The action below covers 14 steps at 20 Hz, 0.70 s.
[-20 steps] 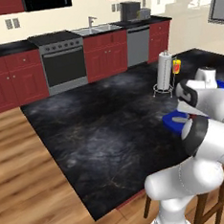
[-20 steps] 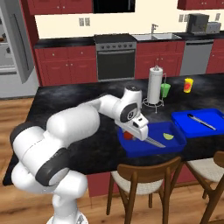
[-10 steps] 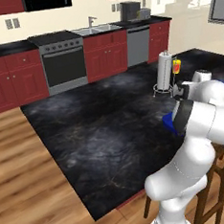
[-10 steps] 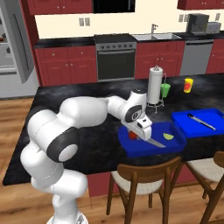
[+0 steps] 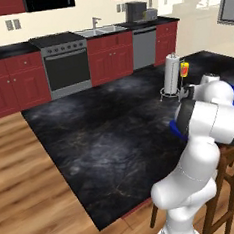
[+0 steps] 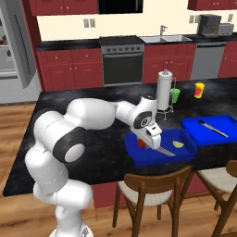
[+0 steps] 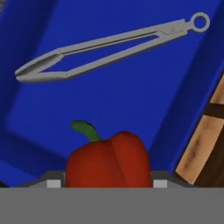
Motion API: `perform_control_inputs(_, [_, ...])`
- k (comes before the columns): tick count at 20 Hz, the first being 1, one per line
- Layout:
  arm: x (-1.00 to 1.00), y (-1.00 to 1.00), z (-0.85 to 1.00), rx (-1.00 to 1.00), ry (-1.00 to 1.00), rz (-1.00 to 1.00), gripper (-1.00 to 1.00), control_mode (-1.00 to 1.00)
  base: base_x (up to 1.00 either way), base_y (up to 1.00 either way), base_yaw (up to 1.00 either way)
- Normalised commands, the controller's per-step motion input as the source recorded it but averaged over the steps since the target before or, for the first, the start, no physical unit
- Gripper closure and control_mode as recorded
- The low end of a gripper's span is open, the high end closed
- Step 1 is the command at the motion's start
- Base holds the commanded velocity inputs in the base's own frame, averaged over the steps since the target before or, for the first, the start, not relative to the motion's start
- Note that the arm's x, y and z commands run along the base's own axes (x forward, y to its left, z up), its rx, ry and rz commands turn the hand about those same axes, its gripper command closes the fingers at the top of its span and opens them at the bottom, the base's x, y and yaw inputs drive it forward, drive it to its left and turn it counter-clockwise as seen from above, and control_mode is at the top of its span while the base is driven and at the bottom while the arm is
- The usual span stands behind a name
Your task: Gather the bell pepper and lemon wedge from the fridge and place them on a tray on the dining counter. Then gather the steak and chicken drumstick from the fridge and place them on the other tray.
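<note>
Your white arm is rising from its base, bending at the elbow and reaching forward and down. In the right base view the forearm is stretching to the right, with the wrist angling downward. Your gripper (image 6: 147, 140) is pointing down, its fingers closing around a red pepper (image 7: 109, 160) that is sitting between them in the hand view.

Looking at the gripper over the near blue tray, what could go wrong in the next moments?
1. The red bell pepper sits between the gripper fingers above the near blue tray; released from there, it may roll toward the lemon wedge or the rim.
2. Metal tongs lie in the same tray; lowering further might knock them.
3. The paper towel holder stands close behind the arm, so a wide retreat might hit it.
</note>
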Motion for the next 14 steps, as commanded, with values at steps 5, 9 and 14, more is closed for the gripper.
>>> perform_control_inputs(5, [0.08, 0.00, -0.31, 0.00, 0.02, -0.03, 1.00, -1.00, 0.00, 0.00, 0.00])
perform_control_inputs(9, [0.04, 0.00, -0.30, 0.00, 0.05, -0.04, 1.00, -1.00, 0.00, 0.00, 0.00])
perform_control_inputs(14, [0.05, 0.00, -0.23, 0.00, 0.04, -0.04, 1.00, -1.00, 0.00, 0.00, 0.00])
